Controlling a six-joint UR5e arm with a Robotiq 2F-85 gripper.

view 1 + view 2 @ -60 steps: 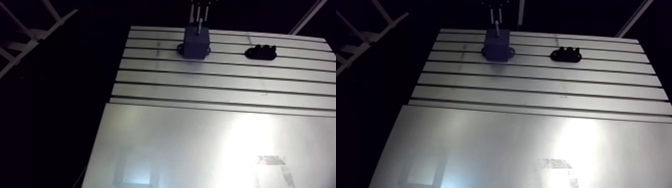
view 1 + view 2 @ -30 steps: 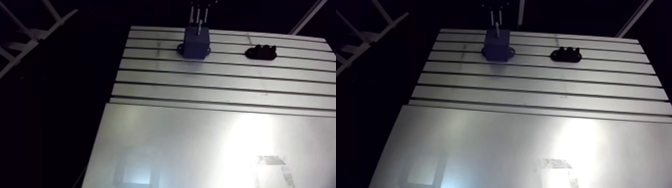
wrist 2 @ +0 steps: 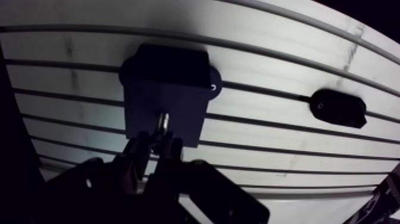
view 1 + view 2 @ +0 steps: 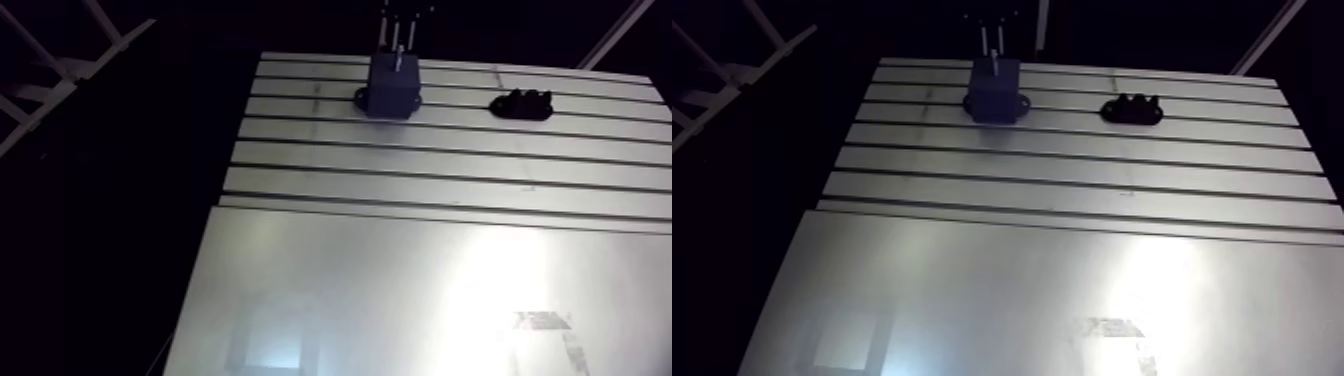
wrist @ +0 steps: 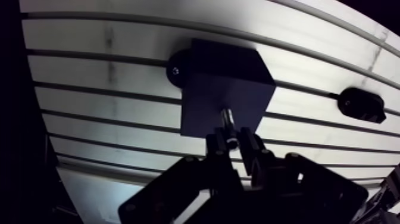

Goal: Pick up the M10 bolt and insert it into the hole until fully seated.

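My claw (image 5: 237,138), clamped on the M10 bolt (image 5: 227,118), holds it tip-down at the top face of the dark block (image 5: 208,77) on the slotted worktop (image 5: 107,65), where the job, I judge, is keeping the shank plumb and pushing straight down without forcing it.

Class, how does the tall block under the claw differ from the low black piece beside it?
The block is tall and boxy; the black piece is low and lumpy. The block has the bolt in its top, gripped by the claw; the black piece sits alone. Both are dark and rest on the table.
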